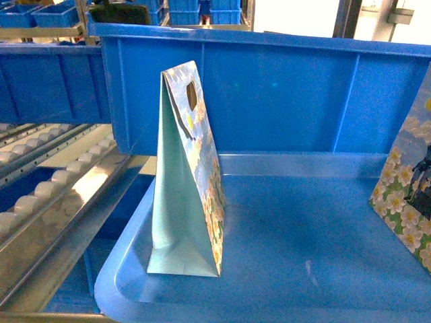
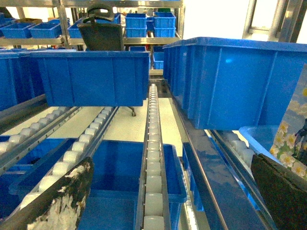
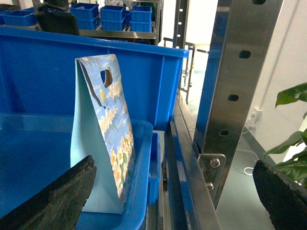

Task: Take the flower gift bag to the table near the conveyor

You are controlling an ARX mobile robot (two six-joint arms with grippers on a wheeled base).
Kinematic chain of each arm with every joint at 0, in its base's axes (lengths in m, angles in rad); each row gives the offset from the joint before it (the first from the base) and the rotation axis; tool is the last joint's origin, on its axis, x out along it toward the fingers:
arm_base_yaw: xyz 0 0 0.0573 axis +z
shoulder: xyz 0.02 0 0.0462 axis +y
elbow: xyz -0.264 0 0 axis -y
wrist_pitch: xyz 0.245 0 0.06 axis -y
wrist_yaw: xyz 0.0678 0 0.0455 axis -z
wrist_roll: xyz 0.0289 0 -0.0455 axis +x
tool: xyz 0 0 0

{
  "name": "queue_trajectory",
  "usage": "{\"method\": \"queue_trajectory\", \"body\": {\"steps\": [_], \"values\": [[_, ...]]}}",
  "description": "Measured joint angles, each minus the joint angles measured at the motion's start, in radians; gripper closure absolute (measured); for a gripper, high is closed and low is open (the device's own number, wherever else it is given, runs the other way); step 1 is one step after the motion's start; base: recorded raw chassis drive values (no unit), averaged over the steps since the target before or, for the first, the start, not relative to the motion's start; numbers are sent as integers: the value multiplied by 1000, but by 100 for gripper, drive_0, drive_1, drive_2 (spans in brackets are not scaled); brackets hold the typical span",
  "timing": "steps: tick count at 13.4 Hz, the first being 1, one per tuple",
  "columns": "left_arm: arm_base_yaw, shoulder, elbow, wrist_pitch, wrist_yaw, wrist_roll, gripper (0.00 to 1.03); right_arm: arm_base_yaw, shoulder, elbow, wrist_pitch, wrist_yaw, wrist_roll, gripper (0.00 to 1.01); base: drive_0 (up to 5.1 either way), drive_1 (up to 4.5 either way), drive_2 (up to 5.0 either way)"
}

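- The flower gift bag (image 1: 195,182) stands upright in a glossy blue tray (image 1: 283,229), near the tray's left edge; it is a narrow wedge with a pale mint side turned to the head camera, a sky-blue face printed with white and yellow flowers, and an oval handle hole near the top.
- A second flower-printed bag (image 1: 407,195) shows at the tray's right edge, cut off by the frame.
- The right pincer (image 3: 177,196) has its fingers spread wide, holding nothing; one dark finger (image 3: 57,199) sits just beside a bag's base.
- The left pincer (image 2: 168,196) is also wide and holding nothing, above the conveyor (image 2: 152,158) with its white rollers.
- Behind the tray sits a tall blue bin (image 1: 283,94); more bins fill the far shelves.
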Motion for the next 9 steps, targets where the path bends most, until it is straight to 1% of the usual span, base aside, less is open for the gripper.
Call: {"method": "queue_trajectory", "body": {"steps": [9], "values": [[0, 0, 0, 0, 0, 0, 5, 0, 0, 0, 0, 0, 0, 3, 0, 0, 0]]}}
